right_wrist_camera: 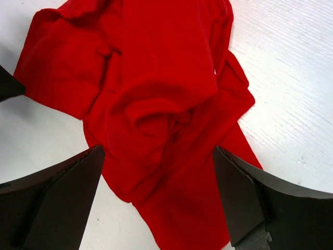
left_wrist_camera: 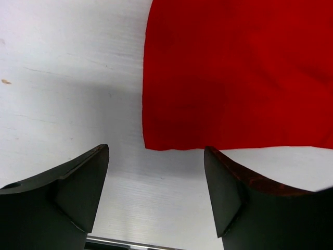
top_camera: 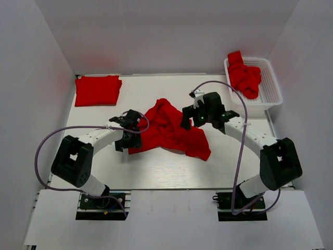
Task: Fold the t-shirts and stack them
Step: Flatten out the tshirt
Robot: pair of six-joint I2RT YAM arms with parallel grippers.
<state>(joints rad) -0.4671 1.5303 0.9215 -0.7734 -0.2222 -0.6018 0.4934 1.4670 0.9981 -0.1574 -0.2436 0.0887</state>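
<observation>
White flat table (top_camera: pixel 156 172) carrying three groups of bright red short-sleeved cloth t-shirts.

(a) Crumpled red t-shirt (top_camera: pixel 169 130), loose and unfolded, near the middle of the table. The cloth is bunched into ridges with a twisted knot of folds at its centre. One flap reaches toward the near right, and a straight hem lies flat along its left side.

(b) Folded red t-shirt (top_camera: pixel 97 90), a neat flat rectangle at the far left corner of the table, well apart from (a).

(c) White plastic lattice basket (top_camera: pixel 273 86) at the far right corner, holding a heap of rumpled red t-shirts (top_camera: pixel 244 78), one end of which rises above the far rim.

(d) Left hand (left_wrist_camera: pixel 156 151), its arm bent inward from the near left. It sits low at the left edge of (a) with fingers spread and nothing between them; the straight hem lies just ahead of the tips.

(e) Right hand (right_wrist_camera: pixel 158 151), its arm curved in from the near right. It is poised over the bunched centre of (a), fingers released and wide apart on either side of the folds. Contact with the cloth cannot be determined.
</observation>
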